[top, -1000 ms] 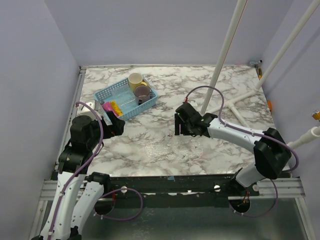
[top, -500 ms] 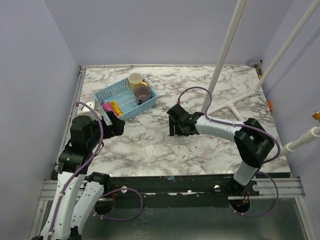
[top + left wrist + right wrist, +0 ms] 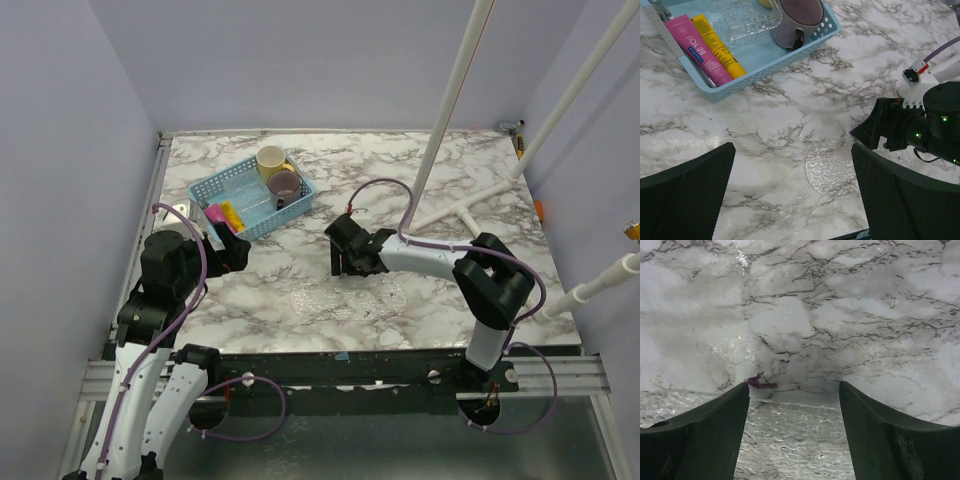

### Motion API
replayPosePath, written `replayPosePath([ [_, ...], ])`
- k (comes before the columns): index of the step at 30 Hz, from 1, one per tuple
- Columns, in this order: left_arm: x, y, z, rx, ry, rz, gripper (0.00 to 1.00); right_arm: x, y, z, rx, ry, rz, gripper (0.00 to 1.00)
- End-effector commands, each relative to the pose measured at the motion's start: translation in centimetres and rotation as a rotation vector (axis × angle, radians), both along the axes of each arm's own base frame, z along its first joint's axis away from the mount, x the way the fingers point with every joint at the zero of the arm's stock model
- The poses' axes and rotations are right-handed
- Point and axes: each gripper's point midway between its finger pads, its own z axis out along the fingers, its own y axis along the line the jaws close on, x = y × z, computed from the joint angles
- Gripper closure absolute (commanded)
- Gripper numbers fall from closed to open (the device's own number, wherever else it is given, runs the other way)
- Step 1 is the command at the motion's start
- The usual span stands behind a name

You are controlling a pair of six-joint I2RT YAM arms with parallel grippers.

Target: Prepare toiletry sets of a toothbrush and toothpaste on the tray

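A pink tube (image 3: 695,47) and a yellow tube (image 3: 720,47) of toothpaste lie side by side in the blue basket (image 3: 765,67), also seen as a pink and yellow patch (image 3: 224,213) from above. A thin whitish toothbrush (image 3: 662,22) lies along the basket's left wall. A clear textured tray (image 3: 795,440) lies flat on the marble, faint from above (image 3: 345,292). My right gripper (image 3: 794,390) hangs open low over the tray's far edge, nothing between its fingers. My left gripper (image 3: 792,150) stands wide open and empty above the table, near the basket's front corner (image 3: 232,250).
A purple mug (image 3: 284,184) and a cream mug (image 3: 270,158) stand in the basket, beside a clear dish (image 3: 747,17). A small purple scrap (image 3: 759,382) lies by my right gripper's left finger. A white pole (image 3: 445,110) with floor pipes (image 3: 470,215) rises at the back right.
My right arm has reached further left across the table, bringing its open gripper closer to the basket. The left arm has not moved.
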Motion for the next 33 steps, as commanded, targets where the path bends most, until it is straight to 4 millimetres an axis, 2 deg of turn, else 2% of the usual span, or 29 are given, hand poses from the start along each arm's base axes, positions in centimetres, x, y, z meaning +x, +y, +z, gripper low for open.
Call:
replayPosePath([
  [1, -0.2, -0.2, -0.4, -0.001, 0.009, -0.020, 0.01, 0.7, 1.0, -0.3, -0.007, -0.036, -0.034, 0.24],
  [19, -0.4, -0.3, 0.0, -0.005, -0.006, -0.024, 0.01, -2.1, 0.2, -2.6, -0.115, -0.020, -0.045, 0.24],
  [33, -0.5, -0.3, 0.1, -0.007, -0.013, -0.024, 0.01, -4.3, -0.3, -2.4, -0.141, -0.021, -0.049, 0.24],
])
